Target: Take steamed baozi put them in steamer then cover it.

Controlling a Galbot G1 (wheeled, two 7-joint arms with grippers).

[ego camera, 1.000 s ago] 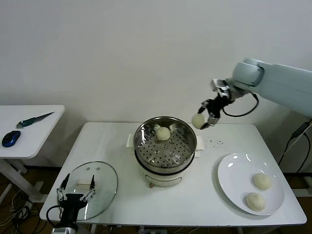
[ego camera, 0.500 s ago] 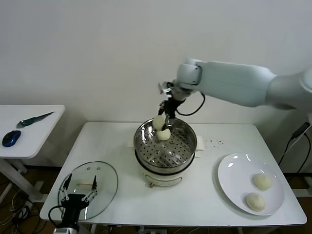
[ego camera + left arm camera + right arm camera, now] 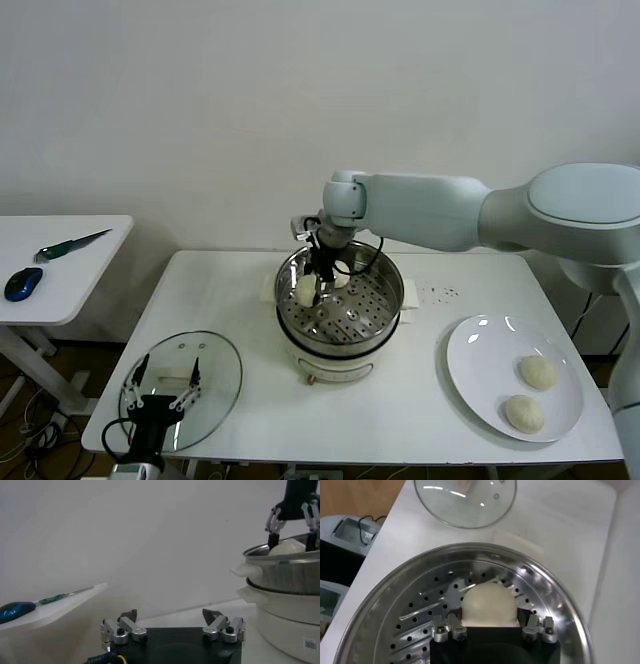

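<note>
Right gripper (image 3: 313, 283): inside the steamer (image 3: 385, 305), fingers grasping a baozi (image 3: 487, 605) low over the perforated floor, left half of the basket.
Held baozi: round, no long axis to tell.
Second baozi (image 3: 342, 281): in the steamer, just behind the gripper.
Plate (image 3: 470, 360): right on the desk (image 3: 420, 410), two baozi (image 3: 537, 373) (image 3: 524, 412).
Left gripper (image 3: 160, 388): over the glass lid (image 3: 215, 365), fingers spread, nothing held.

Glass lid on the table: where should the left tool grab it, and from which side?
Grip the white handle at the centre of the glass lid, coming straight down. The lid lies flat on the table, so its rim offers no purchase; the left tool is already above it, open.
</note>
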